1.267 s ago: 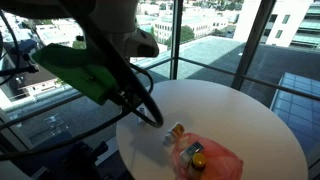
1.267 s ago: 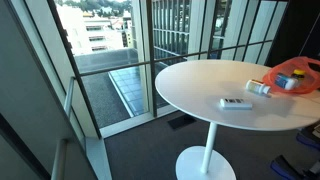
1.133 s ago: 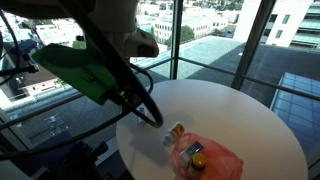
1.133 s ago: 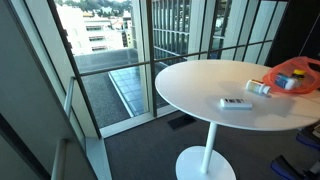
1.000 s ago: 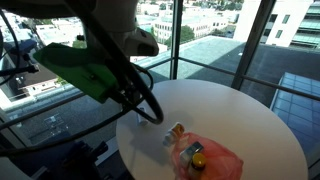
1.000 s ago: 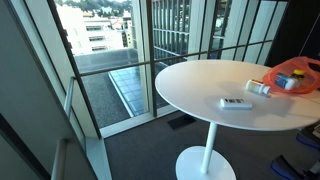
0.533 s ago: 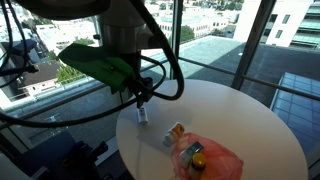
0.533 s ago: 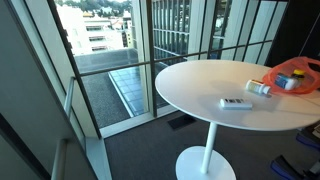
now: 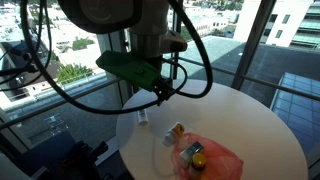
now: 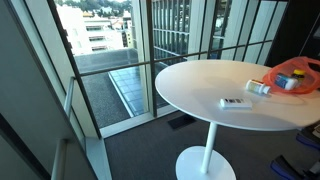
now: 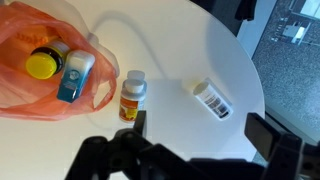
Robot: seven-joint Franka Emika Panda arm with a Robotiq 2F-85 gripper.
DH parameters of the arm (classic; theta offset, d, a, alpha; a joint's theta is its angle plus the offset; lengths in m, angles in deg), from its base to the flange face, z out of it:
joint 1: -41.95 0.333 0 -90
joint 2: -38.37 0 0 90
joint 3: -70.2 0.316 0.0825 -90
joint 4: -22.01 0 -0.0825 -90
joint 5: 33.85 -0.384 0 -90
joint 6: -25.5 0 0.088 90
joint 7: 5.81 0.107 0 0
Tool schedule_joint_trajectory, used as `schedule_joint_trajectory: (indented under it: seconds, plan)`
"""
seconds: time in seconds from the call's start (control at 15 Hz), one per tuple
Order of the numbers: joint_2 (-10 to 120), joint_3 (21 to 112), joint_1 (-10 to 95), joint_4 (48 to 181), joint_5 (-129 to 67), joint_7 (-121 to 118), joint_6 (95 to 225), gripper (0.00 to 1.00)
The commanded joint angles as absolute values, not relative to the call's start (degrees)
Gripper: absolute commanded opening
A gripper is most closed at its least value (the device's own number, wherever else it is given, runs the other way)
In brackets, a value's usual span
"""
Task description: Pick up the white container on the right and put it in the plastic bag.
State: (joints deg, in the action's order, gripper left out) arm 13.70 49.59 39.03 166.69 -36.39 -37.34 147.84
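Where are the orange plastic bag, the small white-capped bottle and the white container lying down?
orange plastic bag (image 11: 22, 98), wrist view, lower wall
small white-capped bottle (image 11: 132, 101), wrist view, label
white container (image 11: 212, 99), wrist view, its side

Orange bag, wht container.

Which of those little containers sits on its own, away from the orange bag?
The white container with the barcode label; the orange-labelled bottle lies right beside the bag.

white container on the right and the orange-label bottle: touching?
Apart. The wrist view shows a plain strip of bare table between the white container and the orange-label bottle.
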Motion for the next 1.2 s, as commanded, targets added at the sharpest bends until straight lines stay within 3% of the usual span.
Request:
schedule_joint_trajectory:
  seconds: [0.0, 0.4, 1.13]
  plan:
    - [20.6, 49.9, 38.6, 163.9, -39.7, -37.7, 152.6, 1.0]
    - [29.8, 51.2, 36.7, 161.0, -40.3, -36.4, 157.9, 1.0]
    - [35.0, 54.2, 35.3, 159.7, -40.6, -37.1, 161.5, 1.0]
